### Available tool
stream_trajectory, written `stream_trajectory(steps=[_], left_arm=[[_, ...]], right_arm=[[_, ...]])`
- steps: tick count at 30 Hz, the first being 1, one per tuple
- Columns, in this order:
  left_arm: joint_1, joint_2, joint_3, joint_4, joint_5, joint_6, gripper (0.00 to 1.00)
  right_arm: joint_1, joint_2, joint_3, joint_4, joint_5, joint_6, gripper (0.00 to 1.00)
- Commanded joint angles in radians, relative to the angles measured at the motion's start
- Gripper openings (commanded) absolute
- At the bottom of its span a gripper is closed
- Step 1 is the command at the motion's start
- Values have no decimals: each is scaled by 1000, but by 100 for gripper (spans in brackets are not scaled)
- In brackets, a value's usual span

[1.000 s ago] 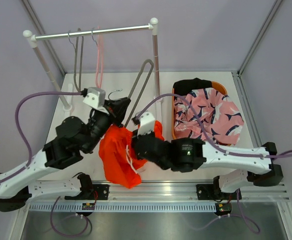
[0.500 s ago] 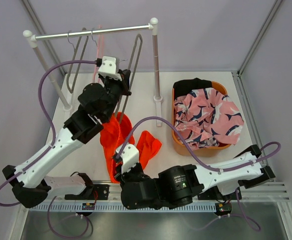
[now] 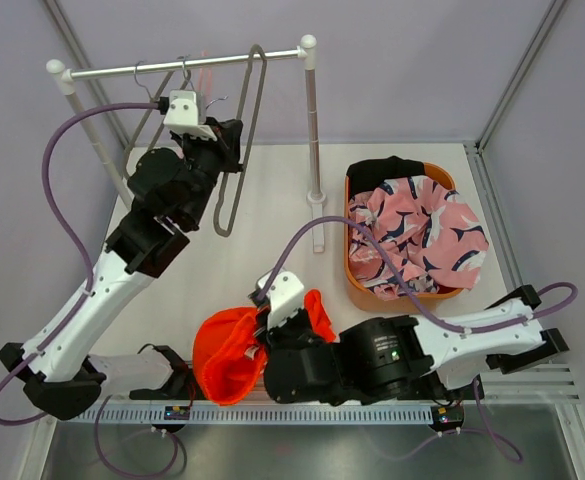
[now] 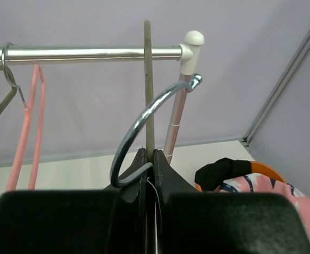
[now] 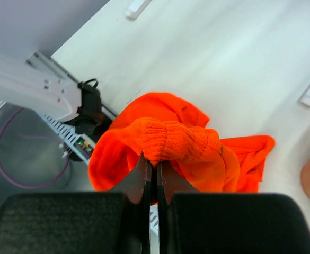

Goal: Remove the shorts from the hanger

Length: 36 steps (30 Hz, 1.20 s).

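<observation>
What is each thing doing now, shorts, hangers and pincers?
Orange shorts, off the hanger, bunched in the right pincer.
Grey hanger, bare, held up, hook off the rail.
Pink hanger, bare, hanging on the rail.
Pink printed shorts, lying in the basket.
Black shorts, in the basket too.
Left pincer, shut on the grey hanger.
Right pincer, shut on the orange shorts.
</observation>
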Motion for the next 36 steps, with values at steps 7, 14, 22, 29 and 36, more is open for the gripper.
stream_trajectory(steps=[7,14,22,29,36], left_arm=[[3,-194,-19,-148,131,-150,0],[1,-305,-121,-225,179,-174,0],[0,-329,-181,-218,202,-168,0],[0,-328,-217,-210,223,-173,0],[0,-332,-241,-210,228,-174,0]], right_arm=[[-551,-275,110,133,-97,-303,0],[-728,-385,240,856,168,-1019,0],[-740,-422,131,972,237,-1153,0],[-857,-422,66,704,141,-928,0],[-1016,-264,220,504,-28,-782,0]])
